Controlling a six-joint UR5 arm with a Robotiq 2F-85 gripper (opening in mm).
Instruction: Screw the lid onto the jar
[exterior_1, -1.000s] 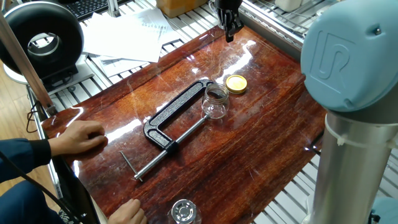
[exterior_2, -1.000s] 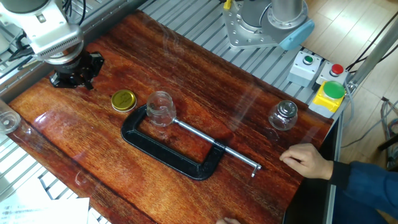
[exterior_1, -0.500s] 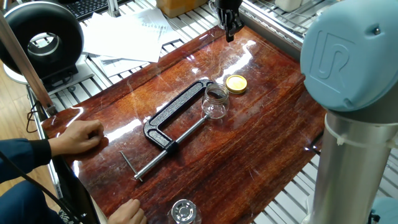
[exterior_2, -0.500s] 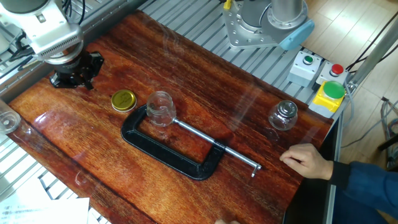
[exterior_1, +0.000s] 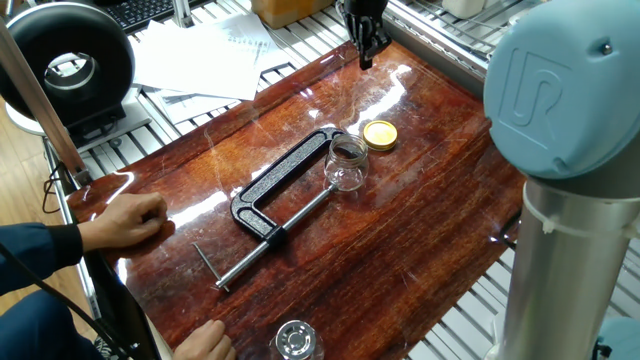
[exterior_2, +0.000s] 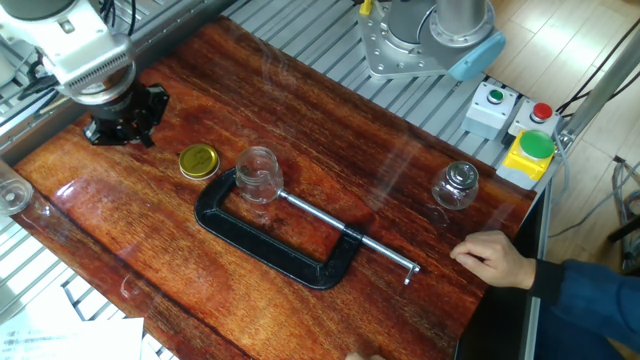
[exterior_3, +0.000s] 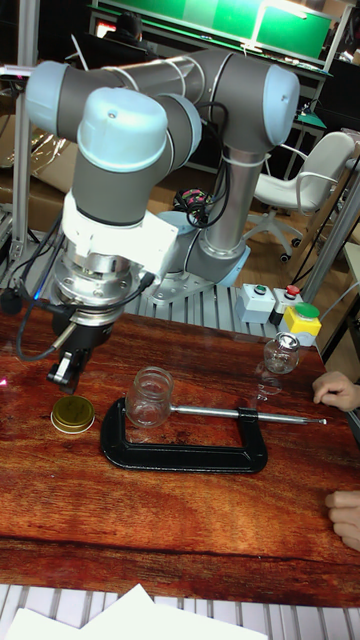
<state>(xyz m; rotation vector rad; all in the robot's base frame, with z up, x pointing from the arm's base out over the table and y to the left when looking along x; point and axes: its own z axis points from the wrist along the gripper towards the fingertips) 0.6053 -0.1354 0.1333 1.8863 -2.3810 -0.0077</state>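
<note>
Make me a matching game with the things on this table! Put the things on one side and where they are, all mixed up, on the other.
Things:
1. lid
2. jar
3. pincer
4. jar with the silvery top

Places:
A. between the ends of the black clamp
B. near the person's hand
C. flat on the wood, beside the jar
D. above the table's far corner, holding nothing

Pairs: 1-C, 2-A, 3-D, 4-B
</note>
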